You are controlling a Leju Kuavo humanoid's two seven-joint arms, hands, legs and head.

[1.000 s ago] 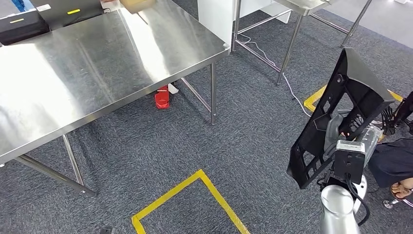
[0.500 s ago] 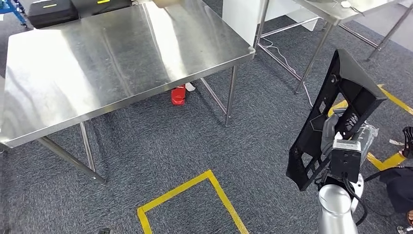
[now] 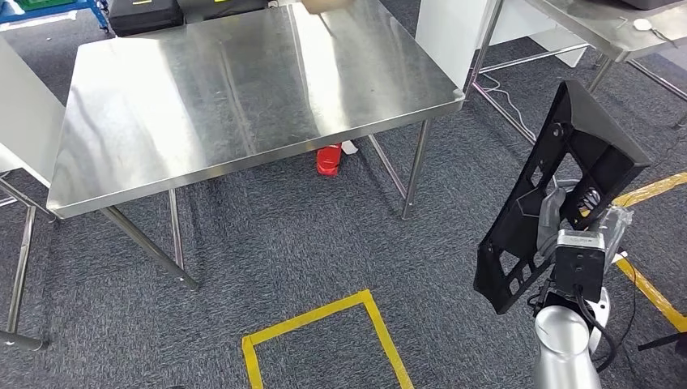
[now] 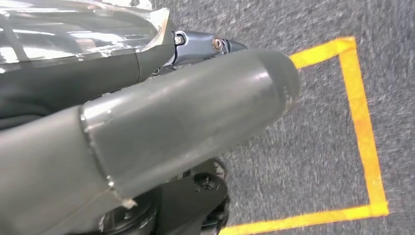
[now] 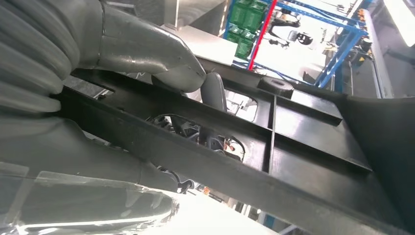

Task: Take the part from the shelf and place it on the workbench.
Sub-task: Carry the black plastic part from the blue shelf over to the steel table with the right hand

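At the bottom right of the head view, the robot's silver right arm rises from below, ending in the right hand [image 3: 567, 212], which grips a large black plastic part with ribs and cut-out openings [image 3: 559, 203]. The part stands nearly upright, tilted, above the grey carpeted floor [image 3: 324, 243], well apart from the workbench. In the right wrist view, a thick grey thumb [image 5: 147, 54] lies across one long rib of the part [image 5: 274, 147] and darker fingers [image 5: 214, 90] show through an opening, so the hand is closed around it.

The left wrist view shows the left hand [image 4: 161, 127] as a broad grey thumb close to the camera, hanging over the carpet; the view is too tight to say whether its fingers are spread or curled.

On the floor just ahead of the robot lies a yellow tape rectangle [image 3: 324, 312]. More yellow tape [image 3: 648, 284] runs along the floor on the right, beyond the part.

Farther on stands the workbench, a shiny stainless steel table with thin metal legs [image 3: 243, 89]. Under its far side sits a small red object [image 3: 328, 159]. Dark cases [image 3: 146, 12] rest at the far edge behind the table.
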